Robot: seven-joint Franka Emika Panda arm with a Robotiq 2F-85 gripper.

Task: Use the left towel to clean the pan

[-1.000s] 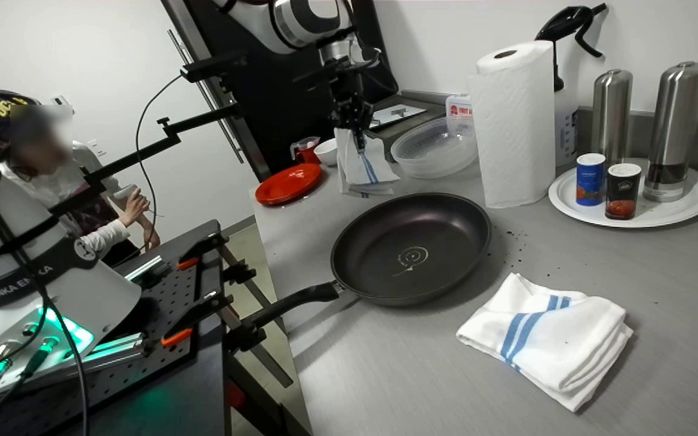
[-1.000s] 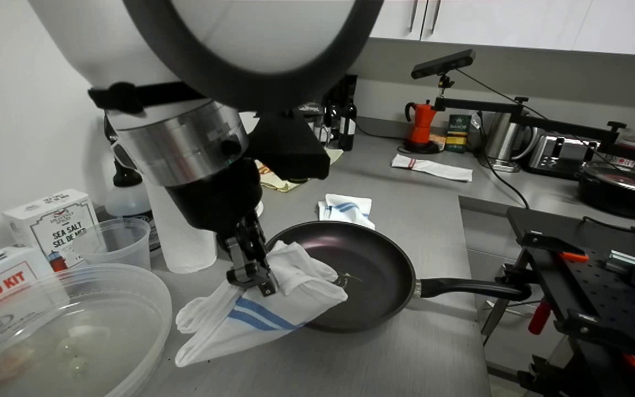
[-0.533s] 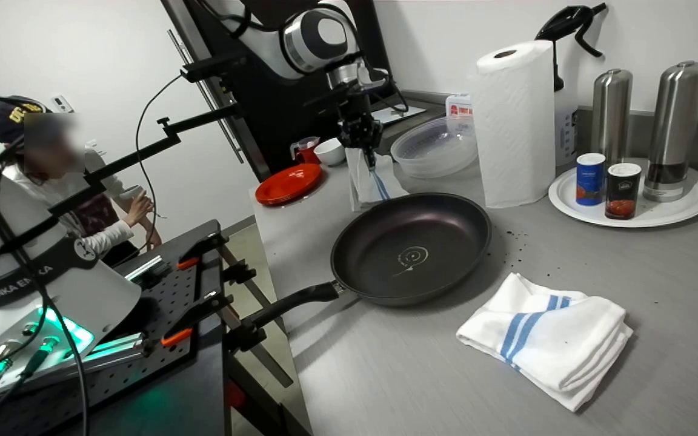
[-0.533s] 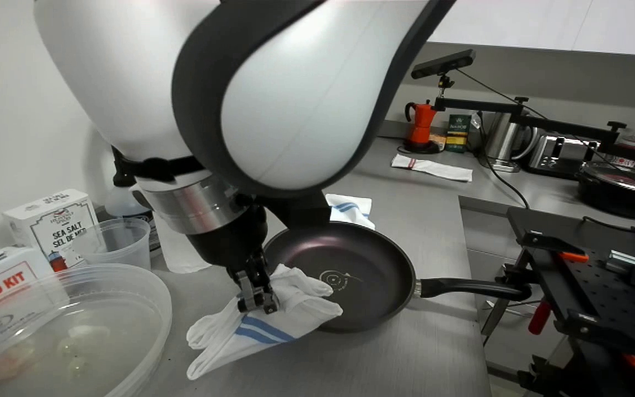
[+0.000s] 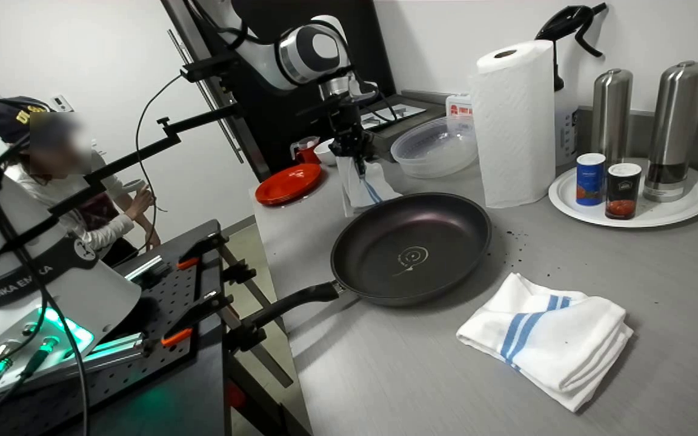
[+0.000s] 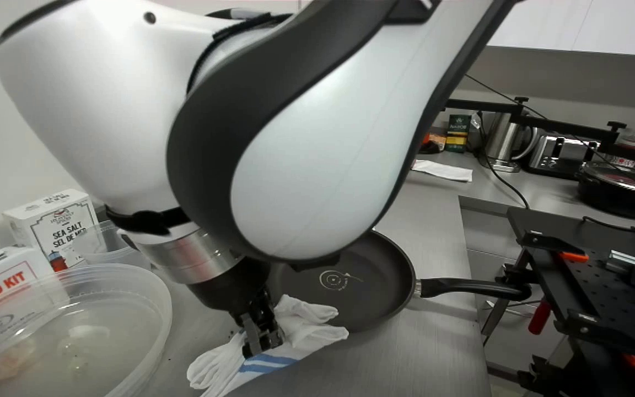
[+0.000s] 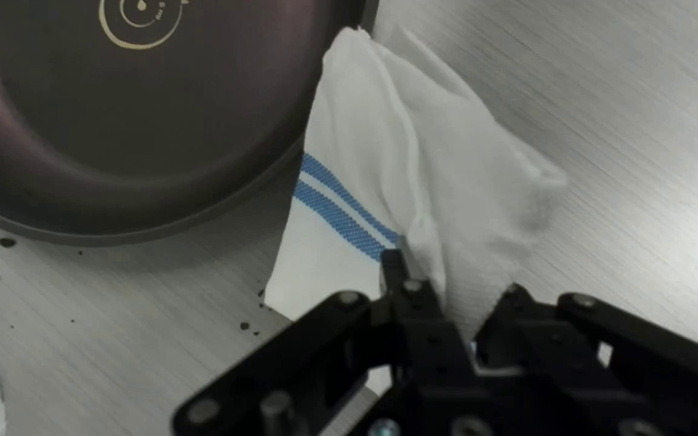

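The left towel [image 7: 355, 133], white with two blue stripes, hangs bunched in my gripper [image 7: 453, 284], whose fingers are shut on it. In the wrist view it lies alongside the rim of the black pan [image 7: 143, 121], one corner overlapping the edge. An exterior view puts the towel [image 5: 364, 184] just behind the pan [image 5: 412, 245], its lower part hidden by the rim. In another exterior view my gripper [image 6: 265, 344] is low beside the pan [image 6: 361, 298], part of which the arm covers. Whether the towel touches counter or pan, I cannot tell.
A second blue-striped towel [image 5: 546, 339] lies folded in front of the pan. The paper towel roll [image 5: 514, 127], clear plastic tub [image 5: 434, 148], red plates [image 5: 288, 184] and a white plate [image 5: 682, 212] with shakers stand around. The pan's handle [image 6: 472, 286] juts over the counter edge.
My gripper has come down with the towel still in it. It first swung towards the pan's rim, then drew back a little. The pan and folded towel have not moved.
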